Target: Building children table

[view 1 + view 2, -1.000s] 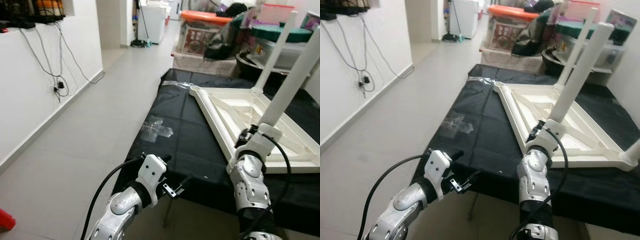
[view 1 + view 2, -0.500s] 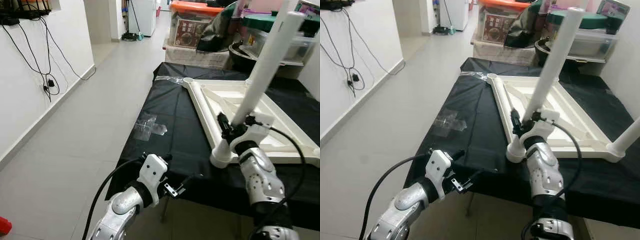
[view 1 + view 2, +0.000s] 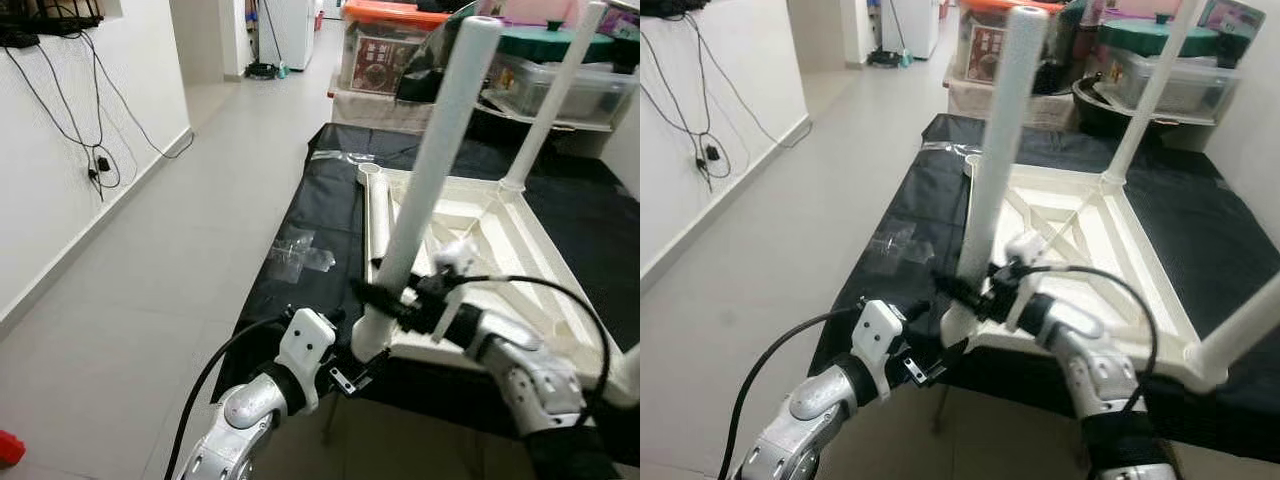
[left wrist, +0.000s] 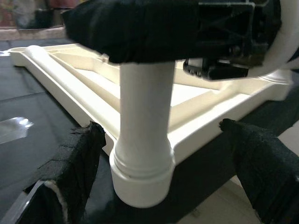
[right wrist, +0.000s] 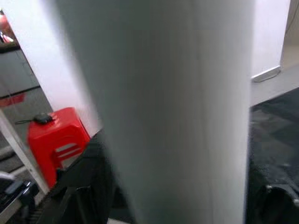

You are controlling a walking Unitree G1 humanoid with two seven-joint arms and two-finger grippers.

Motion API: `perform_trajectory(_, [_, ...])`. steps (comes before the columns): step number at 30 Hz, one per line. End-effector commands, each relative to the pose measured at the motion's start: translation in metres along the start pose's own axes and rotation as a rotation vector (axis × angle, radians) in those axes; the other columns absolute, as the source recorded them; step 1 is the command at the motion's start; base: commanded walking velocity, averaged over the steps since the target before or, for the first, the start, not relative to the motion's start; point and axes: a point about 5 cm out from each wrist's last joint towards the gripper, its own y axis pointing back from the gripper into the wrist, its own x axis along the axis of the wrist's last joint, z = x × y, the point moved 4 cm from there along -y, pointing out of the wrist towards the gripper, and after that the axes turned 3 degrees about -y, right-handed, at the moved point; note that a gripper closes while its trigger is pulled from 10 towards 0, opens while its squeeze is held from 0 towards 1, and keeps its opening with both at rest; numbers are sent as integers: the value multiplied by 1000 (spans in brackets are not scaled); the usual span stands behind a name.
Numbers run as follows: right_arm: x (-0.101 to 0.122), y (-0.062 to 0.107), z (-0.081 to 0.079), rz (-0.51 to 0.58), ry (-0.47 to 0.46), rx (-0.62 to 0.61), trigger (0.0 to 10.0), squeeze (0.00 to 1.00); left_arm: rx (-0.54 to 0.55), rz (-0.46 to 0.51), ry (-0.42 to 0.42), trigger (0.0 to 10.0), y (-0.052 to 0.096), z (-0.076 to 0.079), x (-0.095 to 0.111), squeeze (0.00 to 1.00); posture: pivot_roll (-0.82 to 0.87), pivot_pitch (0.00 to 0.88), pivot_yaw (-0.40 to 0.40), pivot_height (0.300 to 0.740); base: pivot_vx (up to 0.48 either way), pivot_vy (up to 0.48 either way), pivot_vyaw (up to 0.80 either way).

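right end effector (image 3: pixel 385 298) gripping table leg (image 3: pixel 430 170)

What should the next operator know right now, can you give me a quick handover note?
Right gripper: shut on the near table leg, low on its shaft.
Left gripper: open, at the edge of the black cloth, flanking that leg's base.
White tabletop lies upside down on the cloth; three legs stand in corner sockets.
One far corner socket is empty.
Left: seat the held leg, fit the fourth.
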Motion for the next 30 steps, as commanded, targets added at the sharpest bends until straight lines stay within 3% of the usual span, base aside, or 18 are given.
perform_trajectory(1, [-3,-5,8,-7,1,-62,1608,0,-6,-10,-6,10000,0,1,-1,0,152,0,-110,740,0,0,0])
perform_trajectory(2, [-3,-5,8,-7,1,-62,1608,0,-6,-10,-6,10000,0,1,-1,0,152,0,-110,740,0,0,0])
perform_trajectory(3, [-2,-7,19,6,15,-146,0,0,-6,-10,-6,10000,1,1,-1,0,152,0,-110,740,0,0,0])
perform_trajectory(4, [1,-7,33,36,17,-253,0,0,-8,-11,-7,10000,1,1,-1,0,152,0,-110,740,0,0,0])
perform_trajectory(5, [1,-7,33,36,17,-253,0,0,-8,-11,-7,10000,1,1,-1,0,152,0,-110,740,0,0,0])
perform_trajectory(8, [9,1,59,103,-4,-470,0,0,-9,-12,-6,10000,1,2,-2,0,150,0,-107,740,0,0,0])
perform_trajectory(9, [9,1,59,103,-4,-470,0,0,-9,-12,-6,10000,1,2,-2,0,150,0,-107,740,0,0,0])
perform_trajectory(12, [15,14,80,162,-24,-695,0,0,-10,-13,-7,10000,2,2,-3,0,150,0,-110,740,0,0,0])
perform_trajectory(14, [15,14,80,162,-24,-695,0,0,-10,-13,-7,10000,2,2,-3,0,150,0,-110,740,0,0,0])
perform_trajectory(16, [14,31,94,192,-28,-951,0,0,-11,-14,-8,10000,2,2,-3,0,149,0,-106,740,0,0,0])
perform_trajectory(18, [14,31,94,192,-28,-951,0,0,-11,-14,-8,10000,2,2,-3,0,149,0,-106,740,0,0,0])
perform_trajectory(21, [3,64,94,195,0,-1348,0,0,-14,-15,-9,10000,2,2,-3,0,147,0,-104,740,0,0,0])
perform_trajectory(30, [-7,75,84,199,-16,-1566,0,0,-13,-13,-10,10000,1,2,-2,0,147,0,-103,740,0,0,0])
